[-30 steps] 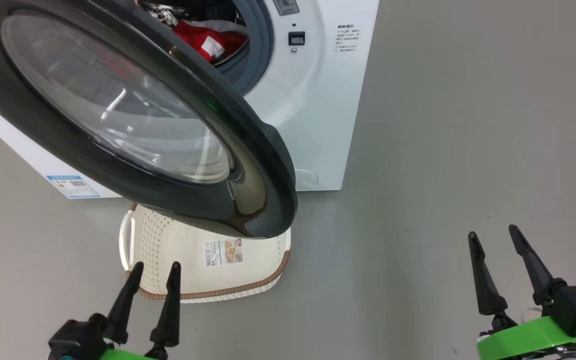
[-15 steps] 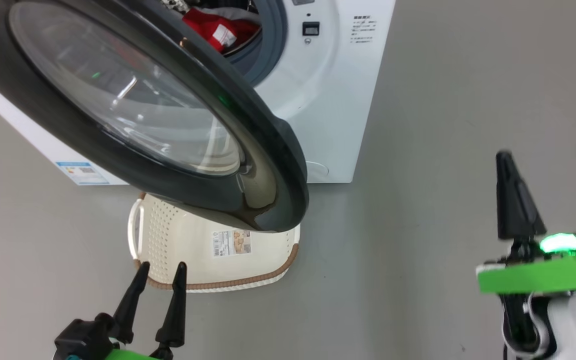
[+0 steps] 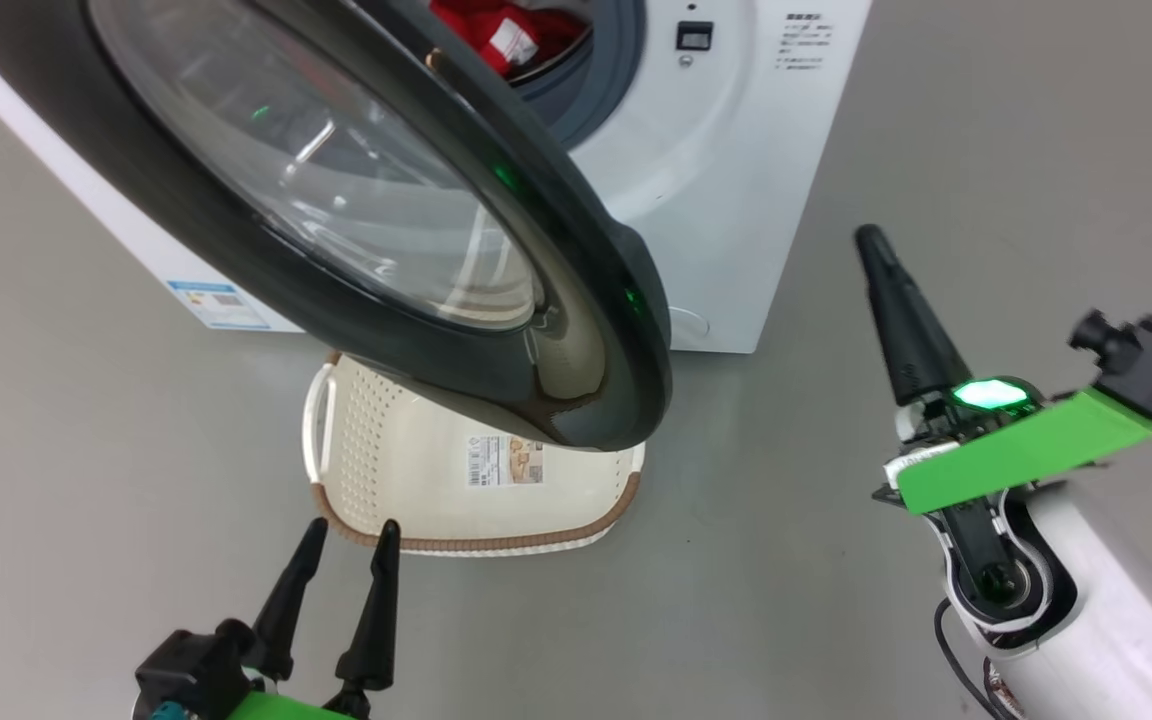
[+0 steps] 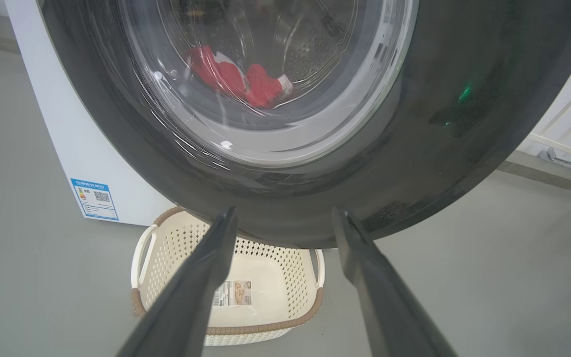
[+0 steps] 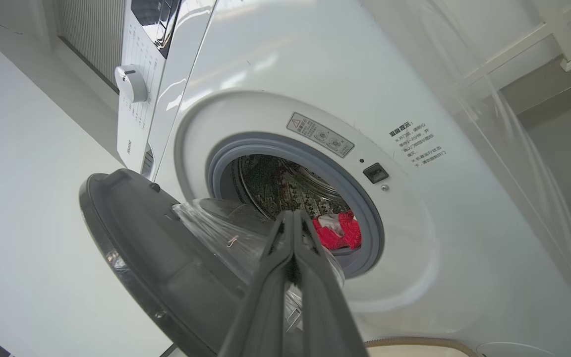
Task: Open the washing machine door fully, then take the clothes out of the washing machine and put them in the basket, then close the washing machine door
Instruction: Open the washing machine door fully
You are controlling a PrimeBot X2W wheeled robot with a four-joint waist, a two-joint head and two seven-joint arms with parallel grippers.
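The washing machine [image 3: 736,190] stands white with its door [image 3: 576,330] swung partly open, glossy black rim and clear glass bowl toward me. Red clothes [image 3: 501,30] with a white tag lie in the drum; in the right wrist view the clothes [image 5: 337,230] sit at the drum's lower edge. The cream basket [image 3: 416,480] stands on the floor under the door. My left gripper [image 3: 346,535] is open at the basket's near rim, holding nothing. My right gripper [image 3: 876,240] is shut and empty, raised to the right of the door's edge, pointing toward the machine.
Grey floor [image 3: 1036,120] stretches to the right of the machine. A blue sticker [image 3: 219,303] marks the machine's lower front. In the right wrist view a control knob [image 5: 132,83] sits on the machine's top panel, and a white rail frame [image 5: 558,44] stands behind.
My right gripper has shut and risen, turning toward the machine beside the door's edge. The camera has shifted, so the machine and basket sit further right. The left gripper stays open.
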